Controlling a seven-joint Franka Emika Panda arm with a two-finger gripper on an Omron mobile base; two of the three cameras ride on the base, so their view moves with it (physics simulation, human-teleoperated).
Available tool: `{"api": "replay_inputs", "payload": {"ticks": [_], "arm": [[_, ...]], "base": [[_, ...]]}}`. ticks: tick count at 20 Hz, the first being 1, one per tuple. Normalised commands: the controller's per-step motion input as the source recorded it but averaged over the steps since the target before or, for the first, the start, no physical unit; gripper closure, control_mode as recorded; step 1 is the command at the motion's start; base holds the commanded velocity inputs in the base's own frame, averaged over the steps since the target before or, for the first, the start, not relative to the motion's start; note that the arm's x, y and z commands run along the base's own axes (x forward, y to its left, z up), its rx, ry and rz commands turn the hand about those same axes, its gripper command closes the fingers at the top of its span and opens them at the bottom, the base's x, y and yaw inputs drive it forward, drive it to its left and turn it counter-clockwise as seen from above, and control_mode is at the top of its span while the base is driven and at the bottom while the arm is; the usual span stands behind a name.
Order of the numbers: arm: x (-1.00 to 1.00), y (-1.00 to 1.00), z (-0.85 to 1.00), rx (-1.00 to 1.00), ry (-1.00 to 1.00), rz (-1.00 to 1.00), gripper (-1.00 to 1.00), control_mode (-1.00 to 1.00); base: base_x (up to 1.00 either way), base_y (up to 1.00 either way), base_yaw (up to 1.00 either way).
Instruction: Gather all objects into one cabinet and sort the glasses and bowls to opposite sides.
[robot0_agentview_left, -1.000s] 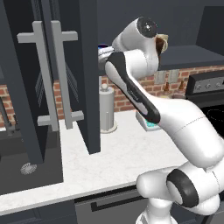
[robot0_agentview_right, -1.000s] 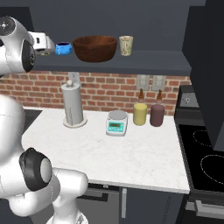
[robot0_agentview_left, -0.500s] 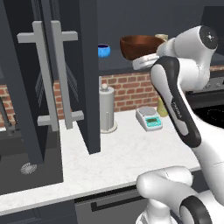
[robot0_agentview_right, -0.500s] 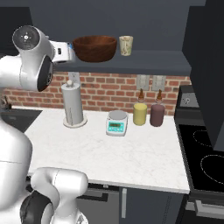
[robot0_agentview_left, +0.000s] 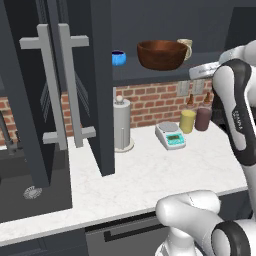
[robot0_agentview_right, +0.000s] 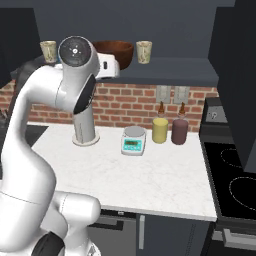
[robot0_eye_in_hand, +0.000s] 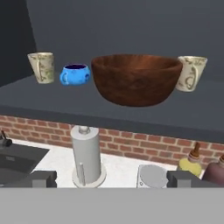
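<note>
In the hand view, a wide brown wooden bowl (robot0_eye_in_hand: 136, 78) stands in the middle of the dark cabinet shelf (robot0_eye_in_hand: 48, 99). To its left is a small blue mug (robot0_eye_in_hand: 75, 74), then a pale cream cup (robot0_eye_in_hand: 41, 66). A second cream cup (robot0_eye_in_hand: 191, 72) stands to the wooden bowl's right. My gripper (robot0_eye_in_hand: 113, 179) is open and empty, held back from the shelf and a little below it. In the left base view the blue mug (robot0_agentview_left: 118, 58), wooden bowl (robot0_agentview_left: 162, 54) and one cup (robot0_agentview_left: 185, 47) line the shelf. In the right base view my arm hides the blue mug.
The cabinet's tall door (robot0_agentview_left: 75, 95) with long grey handles hangs open at the left. On the white counter stand a paper-towel roll (robot0_agentview_left: 121, 125), a kitchen scale (robot0_agentview_left: 170, 135), a yellow jar (robot0_agentview_left: 188, 121) and a dark jar (robot0_agentview_left: 203, 119). A stove (robot0_agentview_right: 232, 180) lies to the right.
My arm has swung from in front of the shelf to the right side of the left base view, uncovering the bowl, mug and cup there. The jaws have stayed open.
</note>
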Motion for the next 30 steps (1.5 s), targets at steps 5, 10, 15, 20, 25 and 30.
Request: {"api": "replay_inputs", "payload": {"ticks": [5, 10, 15, 20, 25, 30], "arm": [[0.2, -0.81, 0.02, 0.01, 0.09, -0.02, -1.0, -1.0], [0.33, -0.63, 0.0, 0.0, 0.07, -0.06, -1.0, -1.0], [0.36, -0.5, 0.0, 0.0, 0.06, -0.05, -1.0, -1.0], [0.39, -0.33, 0.0, 0.0, 0.0, -0.08, -1.0, -1.0], [0.3, -0.21, 0.0, 0.0, 0.0, -0.09, -1.0, -1.0], [0.33, -0.14, 0.0, 0.0, 0.0, -0.1, -1.0, -1.0]], "base": [[0.0, 0.0, 0.0], [0.0, 0.0, 0.0], [0.0, 0.0, 0.0], [0.0, 0.0, 0.0], [0.0, 0.0, 0.0], [0.0, 0.0, 0.0]]}}
